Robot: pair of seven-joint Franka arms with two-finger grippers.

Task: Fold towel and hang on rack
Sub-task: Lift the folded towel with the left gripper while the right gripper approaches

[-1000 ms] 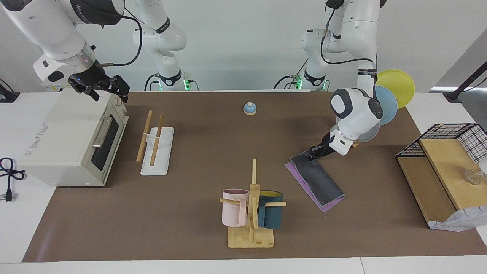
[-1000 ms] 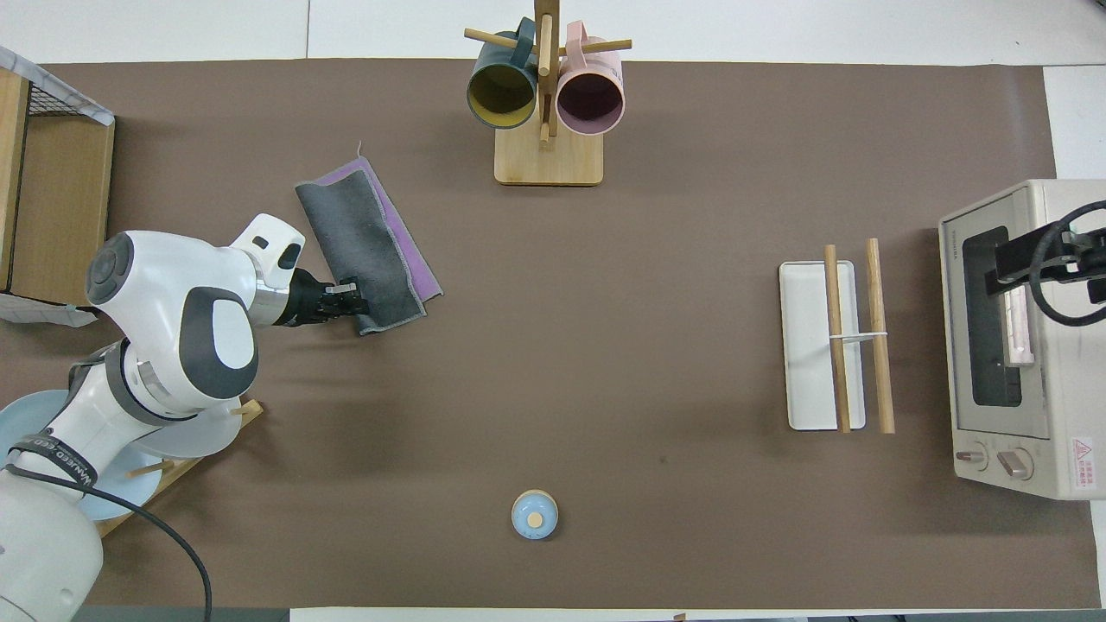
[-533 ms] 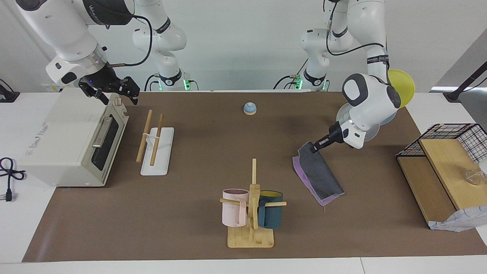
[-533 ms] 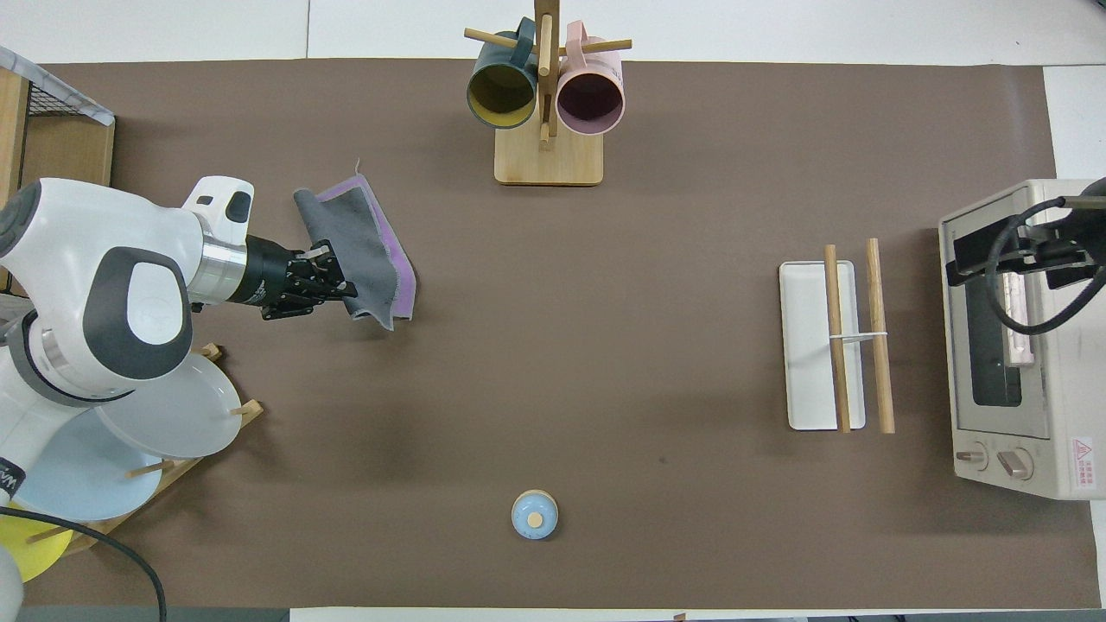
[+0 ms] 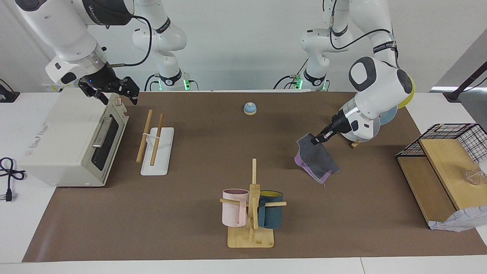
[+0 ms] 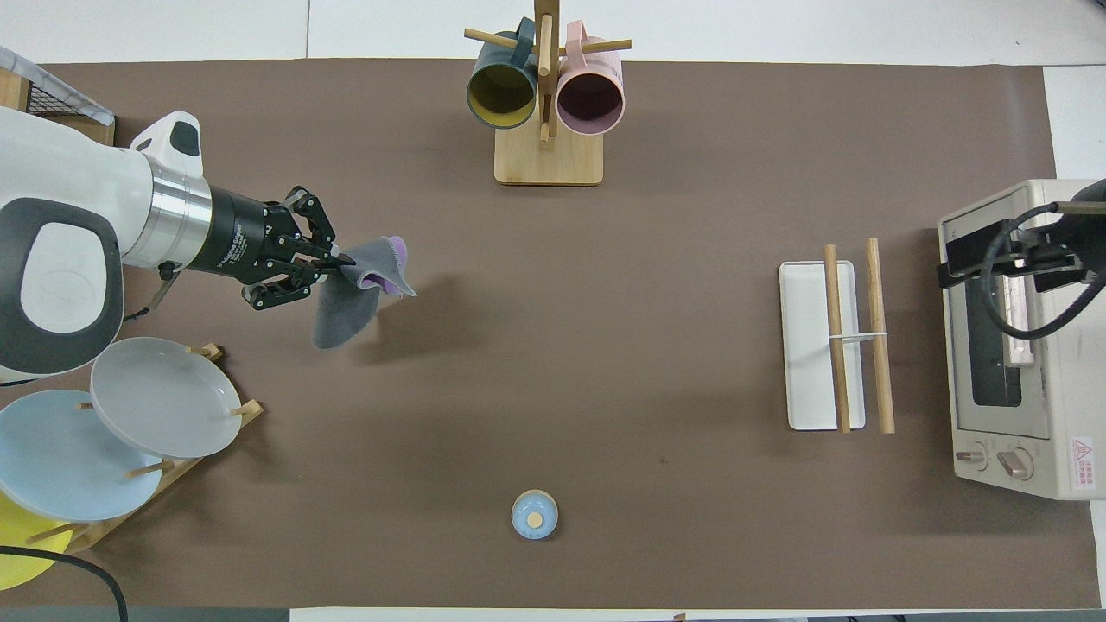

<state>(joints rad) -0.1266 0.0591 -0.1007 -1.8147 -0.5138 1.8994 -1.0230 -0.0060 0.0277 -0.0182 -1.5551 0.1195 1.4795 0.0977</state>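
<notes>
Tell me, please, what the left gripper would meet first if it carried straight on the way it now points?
Hard to say: the left gripper, shut on the towel, has bare mat just ahead of it; height makes what it would meet first uncertain.
</notes>
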